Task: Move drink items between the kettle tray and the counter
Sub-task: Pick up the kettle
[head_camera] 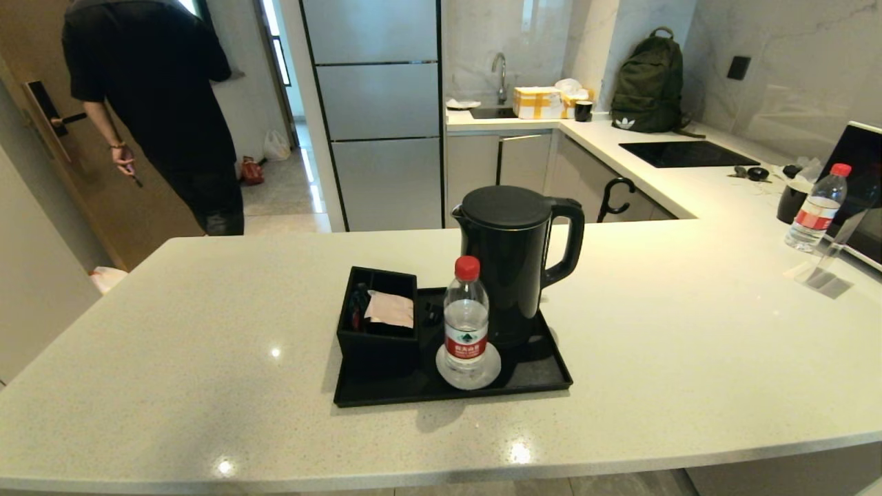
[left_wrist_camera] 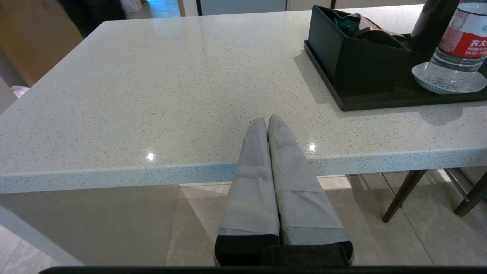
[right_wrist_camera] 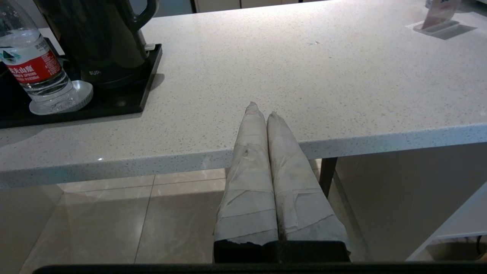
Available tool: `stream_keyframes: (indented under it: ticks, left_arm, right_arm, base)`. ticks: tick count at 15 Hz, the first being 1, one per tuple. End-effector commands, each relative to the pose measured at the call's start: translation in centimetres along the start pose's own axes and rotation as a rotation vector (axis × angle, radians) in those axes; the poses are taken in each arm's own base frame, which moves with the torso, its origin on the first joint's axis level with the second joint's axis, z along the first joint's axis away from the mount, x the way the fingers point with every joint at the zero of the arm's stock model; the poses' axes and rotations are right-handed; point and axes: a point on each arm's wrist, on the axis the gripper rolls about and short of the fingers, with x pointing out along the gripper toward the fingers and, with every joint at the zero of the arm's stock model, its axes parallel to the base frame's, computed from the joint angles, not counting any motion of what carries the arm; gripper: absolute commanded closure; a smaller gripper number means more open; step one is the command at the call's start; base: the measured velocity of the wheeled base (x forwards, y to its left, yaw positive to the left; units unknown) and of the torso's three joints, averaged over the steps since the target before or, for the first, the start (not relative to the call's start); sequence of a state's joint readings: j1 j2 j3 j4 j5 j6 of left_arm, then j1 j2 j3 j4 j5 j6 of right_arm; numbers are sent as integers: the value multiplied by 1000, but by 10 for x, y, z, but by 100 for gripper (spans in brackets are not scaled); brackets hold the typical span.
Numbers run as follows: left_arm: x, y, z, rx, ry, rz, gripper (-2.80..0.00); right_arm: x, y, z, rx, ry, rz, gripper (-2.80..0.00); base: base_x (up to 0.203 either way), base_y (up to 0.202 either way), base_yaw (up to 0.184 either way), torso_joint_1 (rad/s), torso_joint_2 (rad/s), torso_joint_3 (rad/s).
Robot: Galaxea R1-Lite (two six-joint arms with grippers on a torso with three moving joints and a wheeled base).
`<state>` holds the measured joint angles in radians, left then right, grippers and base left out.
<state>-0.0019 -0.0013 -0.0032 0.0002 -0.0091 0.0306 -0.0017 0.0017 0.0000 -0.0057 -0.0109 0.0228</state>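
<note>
Toppling of the clear red-capped water bottle [head_camera: 466, 317] is risked when the tall black kettle [head_camera: 513, 262] is reached; left gripper [left_wrist_camera: 268, 121] and right gripper [right_wrist_camera: 262, 110] are held pressed together higher than the counter edge.

Glossy speckled stone counter [head_camera: 689, 331]. Matt black kettle [head_camera: 513, 262] on matt black tray [head_camera: 537, 375]. Creased paper sachet [head_camera: 390, 308]. Clear plastic bottle [head_camera: 466, 317]. Rough grey tape wrapped over left gripper [left_wrist_camera: 268, 121] and right gripper [right_wrist_camera: 262, 108].
</note>
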Motion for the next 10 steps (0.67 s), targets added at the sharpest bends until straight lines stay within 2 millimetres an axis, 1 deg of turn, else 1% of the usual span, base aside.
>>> stream_keyframes:
  ticks: [1,10]
  left_arm:
    - [0,0,0,0,1,0,0]
    - [0,0,0,0,1,0,0]
  right_arm:
    - [0,0,0,0,3,0,0]
    - [0,0,0,0,3,0,0]
  base:
    - [0,0,0,0,0,0]
    - [0,0,0,0,0,0]
